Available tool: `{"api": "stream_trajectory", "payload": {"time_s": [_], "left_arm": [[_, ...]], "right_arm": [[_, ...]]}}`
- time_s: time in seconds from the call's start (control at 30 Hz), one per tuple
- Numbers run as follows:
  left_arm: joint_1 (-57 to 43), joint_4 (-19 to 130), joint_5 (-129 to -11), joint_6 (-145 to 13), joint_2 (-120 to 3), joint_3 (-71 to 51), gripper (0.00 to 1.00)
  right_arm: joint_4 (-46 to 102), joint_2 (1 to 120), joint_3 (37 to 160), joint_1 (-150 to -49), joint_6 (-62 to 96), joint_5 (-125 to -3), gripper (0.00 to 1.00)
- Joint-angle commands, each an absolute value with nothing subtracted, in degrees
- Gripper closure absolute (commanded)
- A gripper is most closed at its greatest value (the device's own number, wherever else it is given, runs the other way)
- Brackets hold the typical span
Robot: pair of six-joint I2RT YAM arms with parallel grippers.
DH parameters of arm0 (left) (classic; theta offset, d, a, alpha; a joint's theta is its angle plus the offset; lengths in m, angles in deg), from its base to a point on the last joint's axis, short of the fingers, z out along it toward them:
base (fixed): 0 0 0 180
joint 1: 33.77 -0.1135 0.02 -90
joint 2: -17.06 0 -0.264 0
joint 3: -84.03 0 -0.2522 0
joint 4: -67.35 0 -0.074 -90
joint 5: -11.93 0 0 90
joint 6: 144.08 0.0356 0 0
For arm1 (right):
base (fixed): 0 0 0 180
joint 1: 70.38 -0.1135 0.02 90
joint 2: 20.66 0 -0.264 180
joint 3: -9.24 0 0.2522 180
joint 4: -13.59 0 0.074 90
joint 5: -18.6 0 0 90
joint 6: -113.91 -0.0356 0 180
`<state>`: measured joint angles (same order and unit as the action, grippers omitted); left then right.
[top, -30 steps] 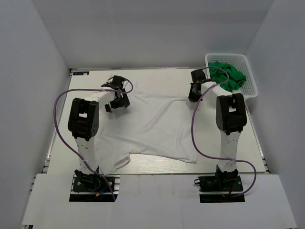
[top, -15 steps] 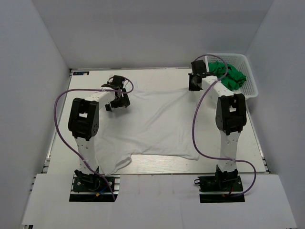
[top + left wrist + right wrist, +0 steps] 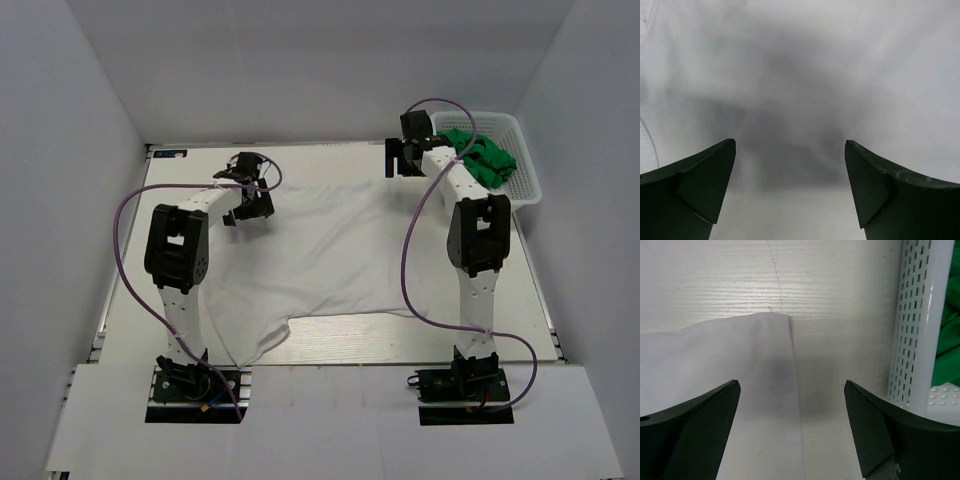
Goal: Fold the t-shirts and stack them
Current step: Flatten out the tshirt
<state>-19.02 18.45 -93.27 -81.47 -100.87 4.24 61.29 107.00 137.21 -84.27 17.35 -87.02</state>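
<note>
Several green t-shirts bunched in basket, count unclear

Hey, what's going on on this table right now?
Two robot arms are working on a white t-shirt that lies spread out on the table. The left gripper hovers open above the shirt's far left part. The right gripper stands open over its far right corner, beside the white basket. Neither holds cloth. The green t-shirts lie bunched in the basket, and nothing is folded yet.
</note>
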Motion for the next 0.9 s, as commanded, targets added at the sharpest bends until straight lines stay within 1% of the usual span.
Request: {"api": "stream_trajectory", "payload": {"time_s": [0.0, 0.17, 0.37, 0.5, 0.63, 0.87], "left_arm": [[-18.91, 18.96, -92.49, -80.36, -97.65, 7.61, 0.00], [-19.44, 20.28, -91.86, -80.36, -96.15, 8.23, 0.00], [-19.44, 19.06, -99.67, -80.36, -99.30, 12.44, 0.00], [-19.44, 19.66, -100.22, -80.88, -102.20, 13.24, 0.00], [-19.97, 19.66, -98.20, -80.88, -105.36, 13.24, 0.00], [-20.49, 20.19, -97.14, -80.88, -110.64, 18.58, 0.00]], "right_arm": [[62.51, 103.98, 139.55, -84.53, 17.59, -82.41, 0.10], [59.17, 97.39, 130.34, -84.88, 15.30, -73.43, 0.10], [57.41, 97.46, 125.40, -85.41, 13.02, -69.30, 0.10], [57.94, 99.66, 124.52, -85.50, 12.40, -69.55, 0.10], [58.03, 102.12, 124.25, -85.33, 12.75, -69.65, 0.10], [61.98, 110.82, 132.50, -85.06, 13.90, -69.82, 0.10]]}}
